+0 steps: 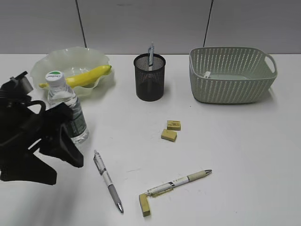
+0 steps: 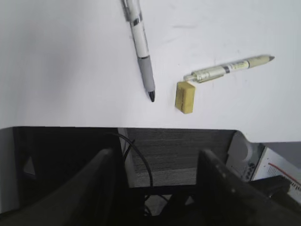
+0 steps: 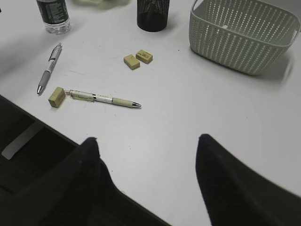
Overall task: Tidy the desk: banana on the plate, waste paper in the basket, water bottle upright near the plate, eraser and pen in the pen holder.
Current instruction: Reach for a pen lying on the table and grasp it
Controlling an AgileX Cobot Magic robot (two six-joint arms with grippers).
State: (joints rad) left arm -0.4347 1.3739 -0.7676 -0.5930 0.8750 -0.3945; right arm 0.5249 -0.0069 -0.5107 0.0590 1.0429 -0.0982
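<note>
Exterior view: the banana (image 1: 89,75) lies across the plate (image 1: 51,61) at the table's (image 1: 244,155) far left corner, its long axis running left to right, the right tip raised toward the far edge. The water bottle (image 1: 66,106) stands upright just in front of the plate, cap up. The pen holder (image 1: 149,77) stands near the middle of the far edge with one pen (image 1: 151,54) upright inside it. The basket (image 1: 231,75) sits toward the far right corner, a small white scrap (image 1: 207,74) visible inside; whether this is the waste paper cannot be told.

Two erasers (image 1: 171,130) lie side by side at mid-table. Near the front edge a grey-grip pen (image 1: 108,181) lies on a diagonal, tip toward the front edge. A second pen (image 1: 178,182) runs left to right, tip toward the right edge; its other end is just beside a third eraser (image 1: 144,205).

The left gripper (image 2: 155,188) hangs beyond the front edge at the left, its jaws apart and holding nothing. The right gripper (image 3: 146,179) hovers over the table near its front edge, likewise spread wide and empty.
</note>
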